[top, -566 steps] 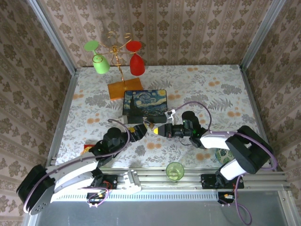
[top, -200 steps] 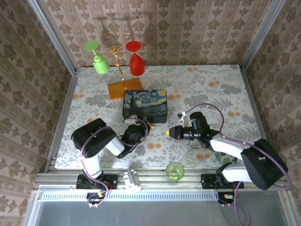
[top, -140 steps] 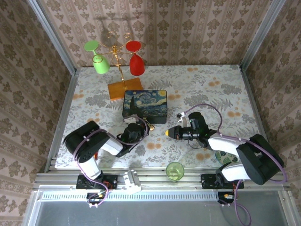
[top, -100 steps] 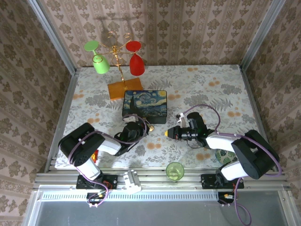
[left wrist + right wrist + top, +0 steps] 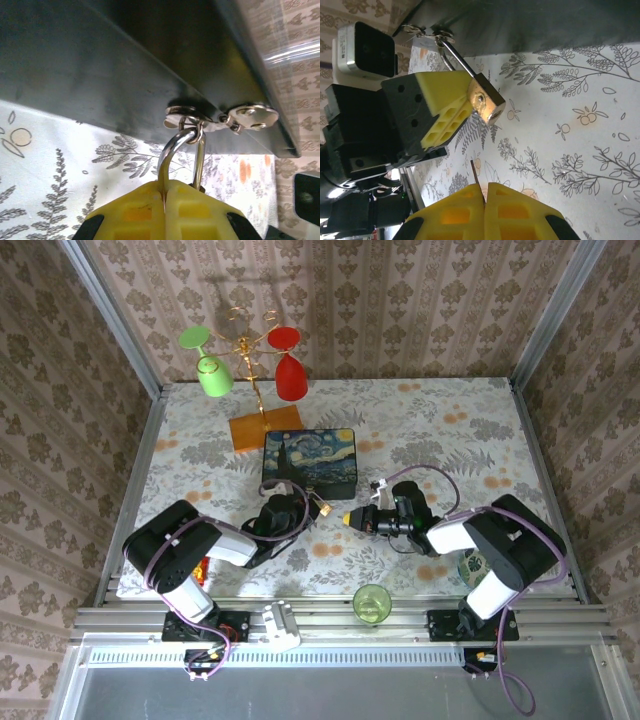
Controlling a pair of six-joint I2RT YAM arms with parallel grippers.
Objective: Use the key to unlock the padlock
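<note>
The dark blue painted box (image 5: 308, 462) stands mid-table; its front wall (image 5: 125, 60) fills the top of the left wrist view. The padlock (image 5: 487, 102) hangs by its silvery shackle (image 5: 176, 147) from the box's clasp ring (image 5: 187, 121). My left gripper (image 5: 165, 187) is shut on the padlock, its yellow fingers (image 5: 442, 107) against the brass body. In the top view the left gripper (image 5: 306, 508) sits just in front of the box. My right gripper (image 5: 485, 192) is shut on the key (image 5: 476, 184), whose thin blade sticks out toward the padlock, a short gap away. The right gripper (image 5: 348, 520) points left.
A gold glass rack (image 5: 250, 360) on an orange base holds a green and a red glass behind the box. A green cup (image 5: 372, 602) stands at the front edge between the arms. A patterned dish (image 5: 472, 566) lies by the right arm.
My right gripper has moved left with the key, closer to the padlock. The left arm's elbow has swung left while its gripper stayed at the box front.
</note>
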